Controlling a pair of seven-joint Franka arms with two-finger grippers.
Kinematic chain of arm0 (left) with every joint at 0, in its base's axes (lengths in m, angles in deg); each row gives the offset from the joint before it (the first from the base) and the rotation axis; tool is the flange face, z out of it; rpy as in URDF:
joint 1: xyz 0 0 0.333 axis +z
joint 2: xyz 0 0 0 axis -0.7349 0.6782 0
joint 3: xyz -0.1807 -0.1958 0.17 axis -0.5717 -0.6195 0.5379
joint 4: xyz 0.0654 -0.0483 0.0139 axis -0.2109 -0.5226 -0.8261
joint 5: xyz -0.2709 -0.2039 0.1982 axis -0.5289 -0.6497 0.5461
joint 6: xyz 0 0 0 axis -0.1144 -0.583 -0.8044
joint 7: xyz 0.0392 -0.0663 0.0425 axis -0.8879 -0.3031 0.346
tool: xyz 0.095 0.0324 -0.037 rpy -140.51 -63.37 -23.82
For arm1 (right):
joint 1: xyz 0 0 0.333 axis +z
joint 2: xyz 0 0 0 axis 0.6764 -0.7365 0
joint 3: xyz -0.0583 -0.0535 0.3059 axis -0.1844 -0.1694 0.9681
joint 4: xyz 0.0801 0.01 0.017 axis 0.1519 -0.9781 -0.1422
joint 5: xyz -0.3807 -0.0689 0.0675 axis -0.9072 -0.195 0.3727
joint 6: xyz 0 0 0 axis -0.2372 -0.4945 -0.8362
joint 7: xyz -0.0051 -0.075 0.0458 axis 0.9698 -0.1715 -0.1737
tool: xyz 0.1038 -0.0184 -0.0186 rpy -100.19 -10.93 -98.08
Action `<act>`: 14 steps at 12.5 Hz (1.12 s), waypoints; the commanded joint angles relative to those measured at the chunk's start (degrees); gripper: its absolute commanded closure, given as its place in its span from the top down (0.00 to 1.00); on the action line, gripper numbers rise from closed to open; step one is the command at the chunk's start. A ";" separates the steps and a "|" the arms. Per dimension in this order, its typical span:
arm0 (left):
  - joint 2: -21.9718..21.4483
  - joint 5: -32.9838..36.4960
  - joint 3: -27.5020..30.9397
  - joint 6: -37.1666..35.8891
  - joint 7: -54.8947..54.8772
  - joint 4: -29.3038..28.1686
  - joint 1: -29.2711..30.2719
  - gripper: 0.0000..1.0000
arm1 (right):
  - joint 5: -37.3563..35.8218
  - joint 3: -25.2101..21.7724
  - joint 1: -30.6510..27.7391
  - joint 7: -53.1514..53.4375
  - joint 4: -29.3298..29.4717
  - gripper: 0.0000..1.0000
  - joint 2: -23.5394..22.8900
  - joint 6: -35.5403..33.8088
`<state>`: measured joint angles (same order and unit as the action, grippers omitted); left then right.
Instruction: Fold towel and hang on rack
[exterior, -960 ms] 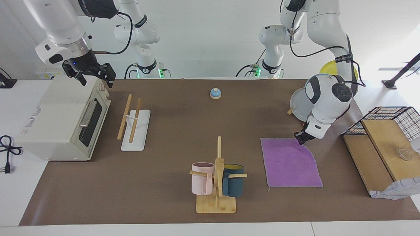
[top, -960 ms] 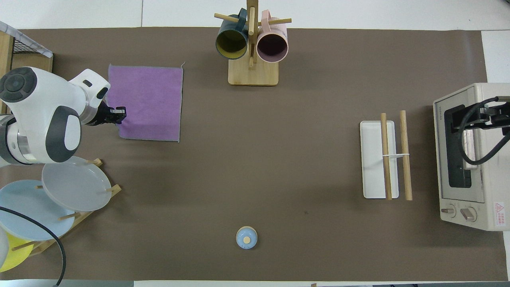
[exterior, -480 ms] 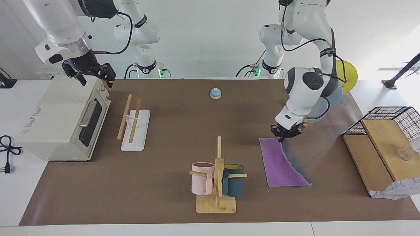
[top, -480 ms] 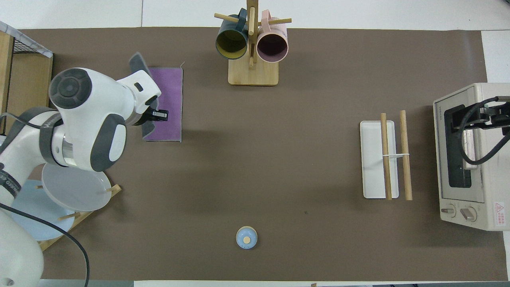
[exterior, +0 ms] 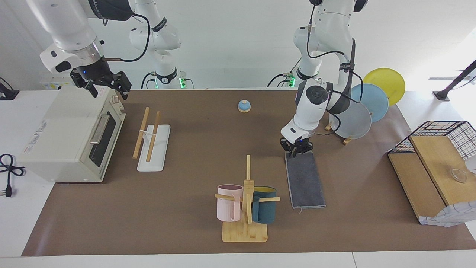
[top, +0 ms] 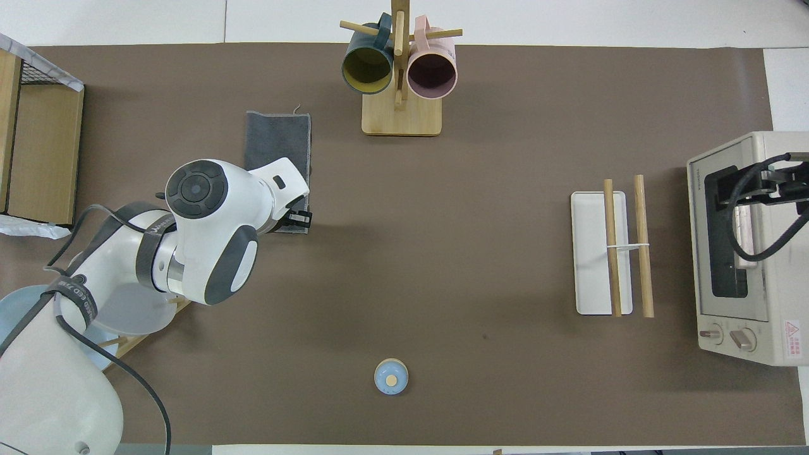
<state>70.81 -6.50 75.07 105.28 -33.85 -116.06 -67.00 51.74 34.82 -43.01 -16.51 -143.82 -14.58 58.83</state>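
The towel [exterior: 305, 180] lies folded in half on the table, dark grey face up, a narrow strip beside the mug tree; it also shows in the overhead view [top: 278, 136]. My left gripper [exterior: 296, 150] is down at the towel's end nearest the robots, opening to let go of its edge; in the overhead view the left gripper [top: 303, 218] covers that end. The rack [exterior: 148, 136], two wooden rods over a white base, stands next to the toaster oven, also in the overhead view [top: 610, 253]. My right gripper [exterior: 100, 85] waits open and empty over the toaster oven.
A bamboo mug tree [exterior: 245, 201] with pink and teal mugs stands beside the towel. A plate stand [exterior: 353, 119] is near the left arm's base. A toaster oven [exterior: 63, 130], a small blue bell [exterior: 244, 106] and a wooden box with a wire basket [exterior: 427, 175] are also here.
My left gripper carried the towel's corner across toward the mug tree and lowered it, folding the purple face inside. The towel now lies grey side up. The right arm has not moved.
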 commanded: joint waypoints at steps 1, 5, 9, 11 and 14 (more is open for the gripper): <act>-1.57 0.57 -0.01 -1.98 0.17 0.09 2.72 1.00 | -0.21 0.66 -0.96 -1.29 -0.02 1.00 0.34 -0.83; 0.09 -10.12 -0.09 -2.70 -4.89 4.39 10.44 1.00 | -0.21 0.66 -0.96 -1.38 -0.02 1.00 0.34 -0.83; 6.23 -22.09 -0.36 1.77 -13.36 6.84 14.51 1.00 | -0.21 0.66 -0.96 -1.38 -0.02 1.00 0.34 -0.83; 8.09 -24.56 -0.89 1.96 -13.19 8.96 14.78 1.00 | -0.21 0.57 -0.96 -1.38 -0.02 1.00 0.34 -0.83; 9.06 -25.01 -1.59 2.92 -13.19 9.14 14.52 0.99 | -0.21 0.66 -0.96 -1.38 -0.02 1.00 0.34 -0.83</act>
<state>78.72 -30.41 74.05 106.86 -46.57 -107.83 -52.48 51.74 34.82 -43.01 -16.51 -143.82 -14.58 58.83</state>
